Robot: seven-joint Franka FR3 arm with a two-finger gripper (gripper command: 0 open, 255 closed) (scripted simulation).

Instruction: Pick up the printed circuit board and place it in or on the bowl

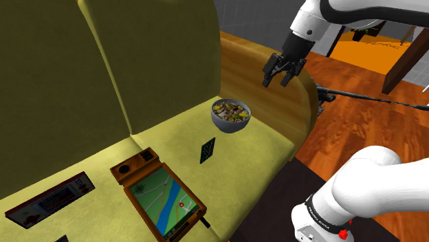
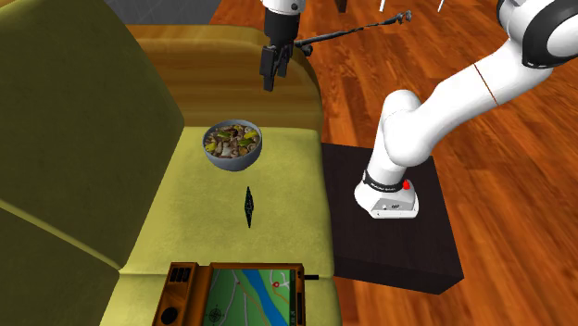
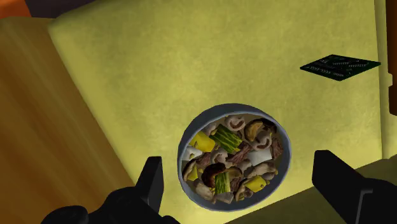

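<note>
Circuit board well apart from claw

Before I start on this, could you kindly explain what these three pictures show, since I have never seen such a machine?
This is a white robot arm standing on a dark box beside a yellow-green sofa. Two pictures come from cameras looking down at the seat; the third from a camera on the arm's hand. On the seat are a bowl of food, a small dark circuit board, a map gadget and a red-and-black panel. The black tool hangs open in the air near the bowl, holding nothing.
</note>
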